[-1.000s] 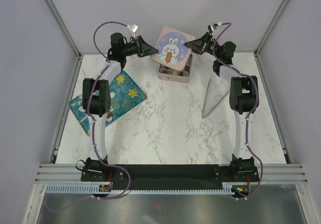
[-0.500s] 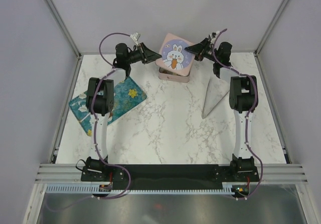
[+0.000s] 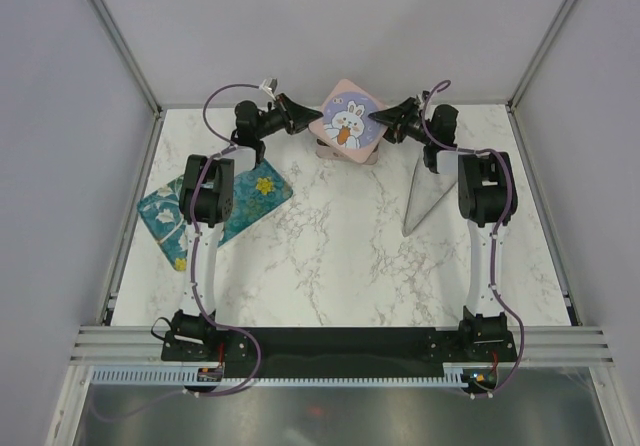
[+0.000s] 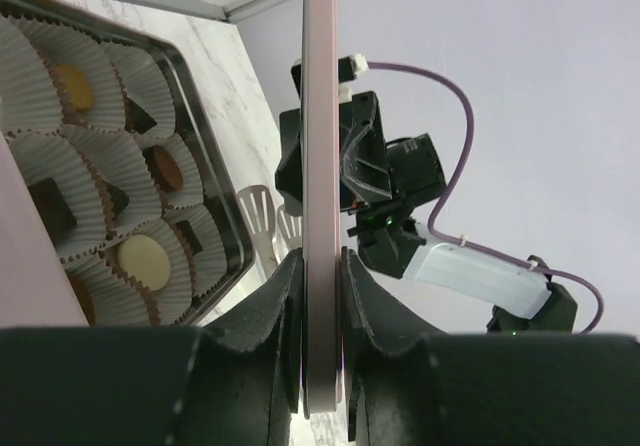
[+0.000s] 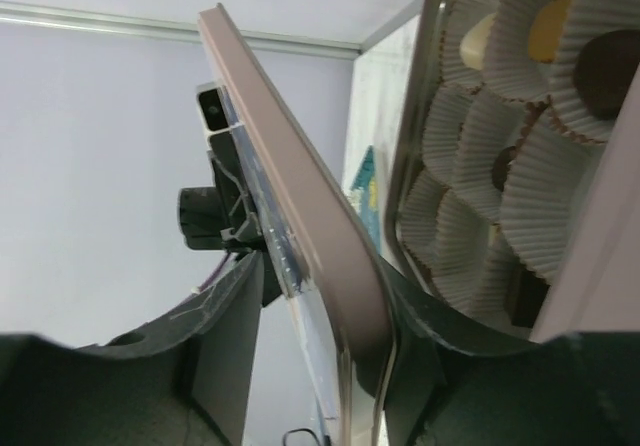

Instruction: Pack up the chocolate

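Note:
My left gripper holds a pink square lid (image 3: 347,126) with a rabbit picture, tilted just above the pink tin (image 3: 324,150) at the back centre. My left gripper (image 3: 306,119) is shut on its left edge and my right gripper (image 3: 380,118) is opening around its right edge. The left wrist view shows the lid (image 4: 320,146) edge-on between the fingers (image 4: 268,311). Beside it the open tin (image 4: 205,116) holds chocolates in paper cups: a dark brown one (image 4: 167,169) and a whitish one (image 4: 143,258). The right wrist view shows the lid (image 5: 300,196) and a dark chocolate (image 5: 604,66).
A blue flowered sheet (image 3: 215,201) lies at the left of the marble table. A grey pointed piece (image 3: 428,191) lies at the right beside the right arm. The back wall stands close behind the tin.
Both grippers have brought the lid down and tilted it. It now covers most of the tin, which showed below it before.

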Available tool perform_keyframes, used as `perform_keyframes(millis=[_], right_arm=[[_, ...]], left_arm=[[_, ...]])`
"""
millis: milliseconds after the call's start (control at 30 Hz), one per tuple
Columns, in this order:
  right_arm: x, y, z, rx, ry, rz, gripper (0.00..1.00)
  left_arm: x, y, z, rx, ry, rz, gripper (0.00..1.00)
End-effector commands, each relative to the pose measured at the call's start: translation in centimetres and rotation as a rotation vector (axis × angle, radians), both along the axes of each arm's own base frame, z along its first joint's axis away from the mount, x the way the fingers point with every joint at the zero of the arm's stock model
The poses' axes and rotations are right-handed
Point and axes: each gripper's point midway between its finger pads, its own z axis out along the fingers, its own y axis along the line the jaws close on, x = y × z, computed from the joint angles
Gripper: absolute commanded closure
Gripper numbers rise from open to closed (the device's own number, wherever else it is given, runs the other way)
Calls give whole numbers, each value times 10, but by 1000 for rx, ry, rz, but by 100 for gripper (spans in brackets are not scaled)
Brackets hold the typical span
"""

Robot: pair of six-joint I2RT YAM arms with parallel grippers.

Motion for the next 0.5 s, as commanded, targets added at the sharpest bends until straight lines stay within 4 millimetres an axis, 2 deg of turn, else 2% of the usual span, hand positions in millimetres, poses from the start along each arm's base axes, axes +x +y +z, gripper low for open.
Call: perform_keyframes(millis=[0,67,133,233,367,467], right_arm=[[-14,1,80,115,-218,16,44],[-17,-1,81,145,-197,6,39],[-19,-1,86,155,-216,0,39],[-19,-2,85,158,-206,-25,44],[-16,-2,77,136,-178,-53,58],[-14,-1,73,106,-163,-77,56]], left_arm=[[7,6,22,-72,-36,63,82],[8,9,21,-98,-17,87,82],[7,9,24,-115,-4,95,82],[8,6,20,-110,11,110,82],[6,1,13,-101,26,109,82],[4,-3,11,-95,24,112,82]])
